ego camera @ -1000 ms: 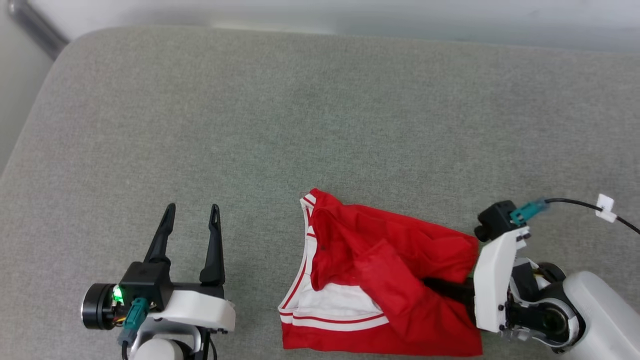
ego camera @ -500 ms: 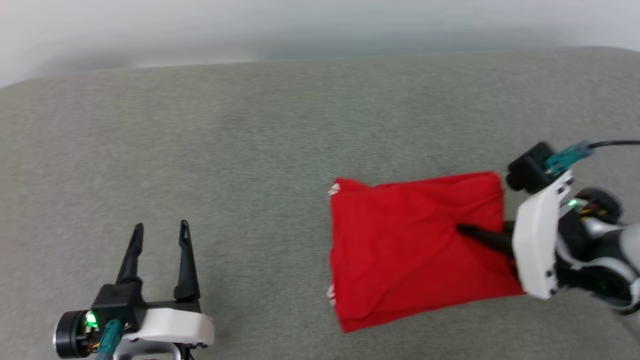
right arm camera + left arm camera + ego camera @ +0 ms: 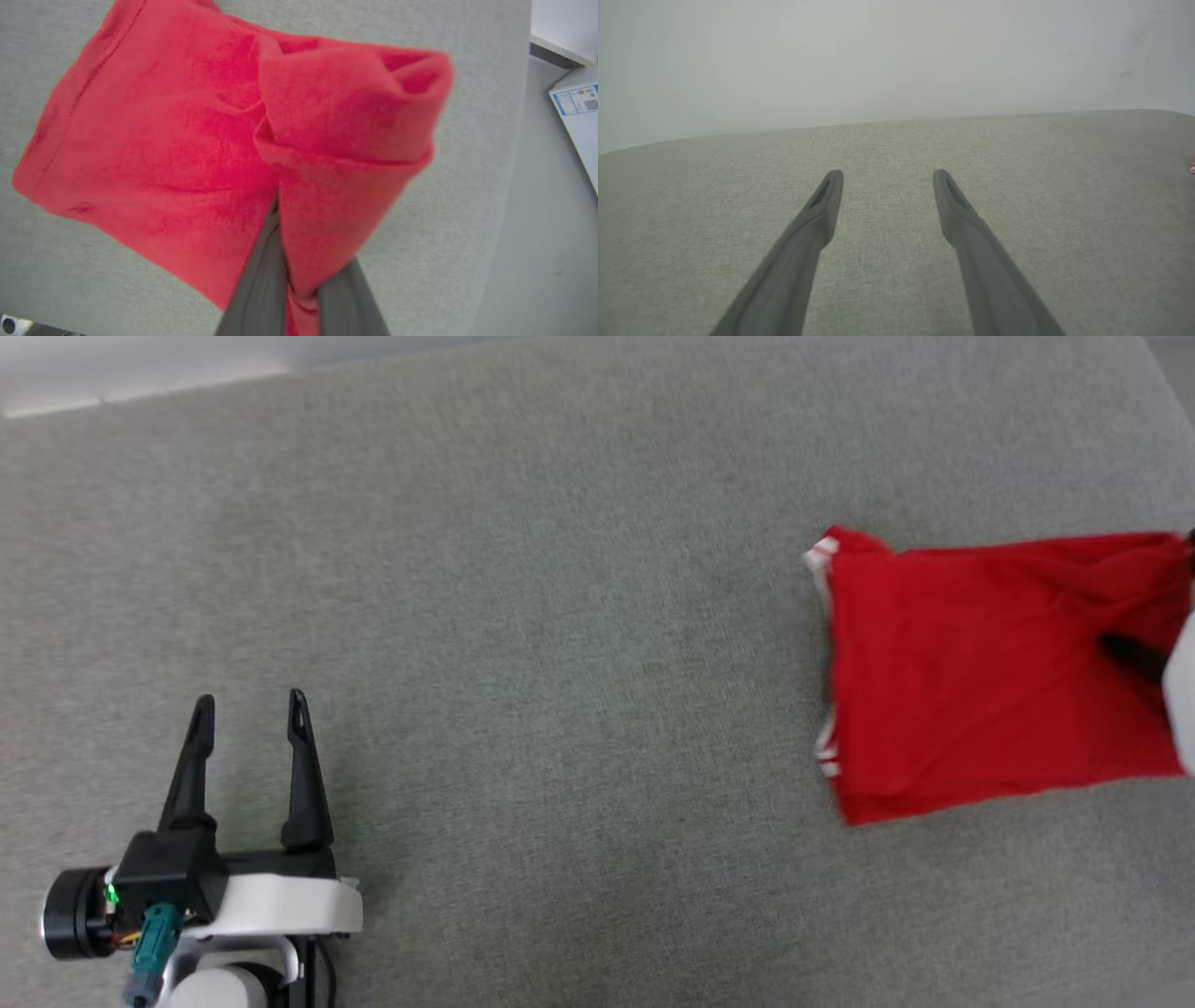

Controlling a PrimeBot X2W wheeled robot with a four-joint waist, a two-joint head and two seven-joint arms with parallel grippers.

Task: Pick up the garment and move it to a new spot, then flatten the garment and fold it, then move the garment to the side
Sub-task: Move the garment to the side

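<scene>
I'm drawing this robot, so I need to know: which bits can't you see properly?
- Head view: the right edge cuts off the garment and the right gripper's fingers.
- Right wrist view: red cloth hides where those fingers end; the box's label is too small to read.

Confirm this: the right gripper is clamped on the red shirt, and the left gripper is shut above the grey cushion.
Wrong: the left gripper is open, fingers spread apart, as the left wrist view shows. The right gripper does clamp the red shirt.
</scene>
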